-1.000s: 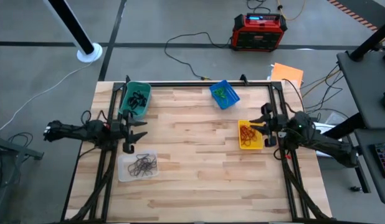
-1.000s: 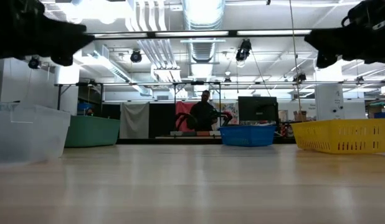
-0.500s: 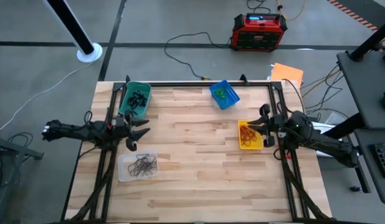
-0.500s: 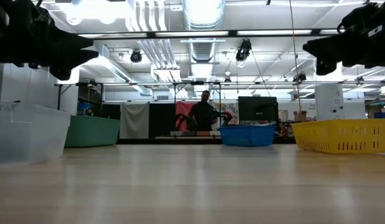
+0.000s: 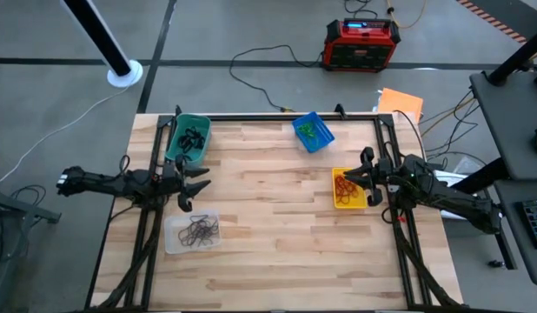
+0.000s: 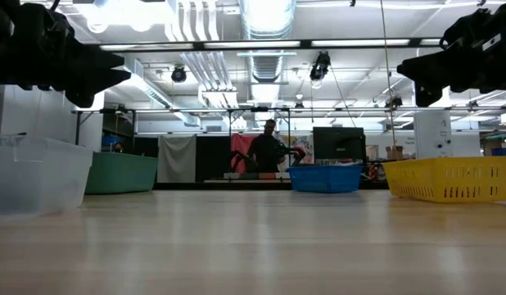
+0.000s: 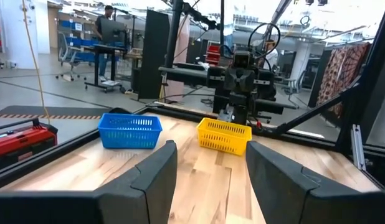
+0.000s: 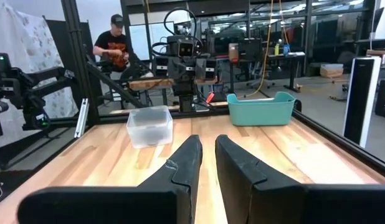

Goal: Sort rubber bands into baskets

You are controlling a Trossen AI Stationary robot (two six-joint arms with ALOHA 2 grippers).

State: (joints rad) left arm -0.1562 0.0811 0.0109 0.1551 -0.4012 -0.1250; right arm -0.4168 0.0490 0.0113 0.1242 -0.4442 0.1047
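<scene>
Four baskets stand on the wooden table: teal (image 5: pixel 189 137) with black rubber bands, blue (image 5: pixel 313 131) with green ones, yellow (image 5: pixel 348 189) with red-orange ones, and clear (image 5: pixel 193 231) with dark brown ones. My left gripper (image 5: pixel 192 184) hovers level at the table's left side between the teal and clear baskets. It is open with nothing between its fingers (image 7: pixel 156 168). My right gripper (image 5: pixel 360 178) hovers level over the yellow basket's right rim. Its fingers (image 8: pixel 187 155) stand almost together with only a slit between them, holding nothing.
Bare wood (image 5: pixel 268 217) lies in the table's middle and near part. Black frame rails (image 5: pixel 149 235) run along both sides. A red-black device (image 5: pixel 361 43) and cables lie on the floor beyond the far edge. A person (image 8: pixel 114 50) sits past the table's left side.
Both wrists have rolled a little where they hover. My left gripper's fingers still point toward the table's middle. The baskets and bands have not moved.
</scene>
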